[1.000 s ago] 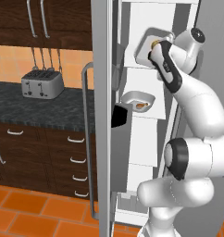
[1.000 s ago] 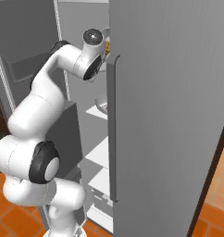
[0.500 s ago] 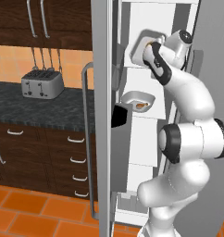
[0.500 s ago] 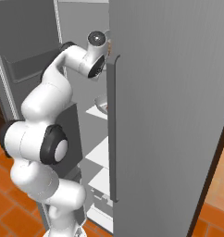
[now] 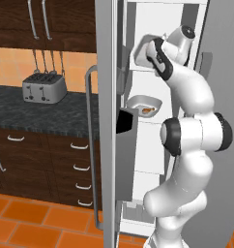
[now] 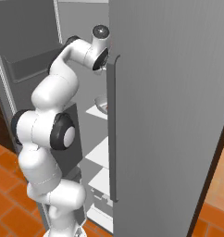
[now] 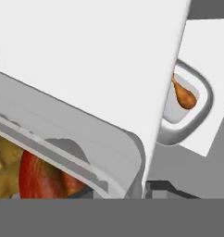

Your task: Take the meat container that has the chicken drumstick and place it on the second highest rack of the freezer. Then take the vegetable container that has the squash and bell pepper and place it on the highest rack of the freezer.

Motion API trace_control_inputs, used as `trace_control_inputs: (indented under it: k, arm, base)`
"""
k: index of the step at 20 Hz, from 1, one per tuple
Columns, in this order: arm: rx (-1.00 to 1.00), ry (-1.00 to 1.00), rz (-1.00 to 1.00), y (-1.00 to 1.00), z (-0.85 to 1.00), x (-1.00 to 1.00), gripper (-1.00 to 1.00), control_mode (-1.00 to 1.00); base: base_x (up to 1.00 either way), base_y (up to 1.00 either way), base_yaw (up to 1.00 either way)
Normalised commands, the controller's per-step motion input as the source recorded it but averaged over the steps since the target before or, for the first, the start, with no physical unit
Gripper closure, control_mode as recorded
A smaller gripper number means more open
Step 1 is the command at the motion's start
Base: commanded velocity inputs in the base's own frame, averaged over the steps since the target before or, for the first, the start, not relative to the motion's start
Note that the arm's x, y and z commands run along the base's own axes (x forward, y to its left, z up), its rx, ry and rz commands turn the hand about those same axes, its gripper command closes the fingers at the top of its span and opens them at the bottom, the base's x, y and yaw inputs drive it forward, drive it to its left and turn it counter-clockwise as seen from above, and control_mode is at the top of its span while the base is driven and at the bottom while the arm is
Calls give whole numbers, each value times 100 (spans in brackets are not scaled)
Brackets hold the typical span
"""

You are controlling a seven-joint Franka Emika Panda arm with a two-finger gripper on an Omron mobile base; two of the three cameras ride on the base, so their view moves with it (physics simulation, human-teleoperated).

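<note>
Arm [image 5: 189, 97]: glossy white, built of thick rounded segments that swell like bulbs.
Joints [image 5: 171, 136]: dark grey to black rings and discs set between the white segments.
Elbow cap [image 6: 66, 134]: pale grey round disc inside a black ring.
Wrist end [image 6: 100, 31]: small dark round cap on a white cylinder.
Hand [image 5: 156, 56]: black curved housing at the arm's tip.
Base column [image 6: 63, 203]: the same white, rounded and smooth.

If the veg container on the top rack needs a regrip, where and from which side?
Take the vegetable container by its near rim, coming in from the open front of the freezer. The raised lip is thin enough for the gripper, and the rack's walls seem to block other sides.
</note>
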Motion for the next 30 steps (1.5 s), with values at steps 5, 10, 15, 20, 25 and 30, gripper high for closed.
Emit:
trace_control_inputs:
  k: [5,10,15,20,25,30]
  arm:
    - [-1,0,0,0,-17,65,-100,-100]
    - [0,0,0,0,-9,60,-100,-100]
    - [-4,-6,0,4,0,35,-100,-100]
    - [0,-17,0,0,8,-66,-100,-100]
    - [-9,-25,16,20,-19,-100,-100,-100]
    - [-18,-42,9,60,-42,-100,-100,-100]
  base:
    - [0,0,0]
    - [0,0,0]
    - [0,0,0]
    - [0,0,0]
    - [0,0,0]
    - [0,0,0]
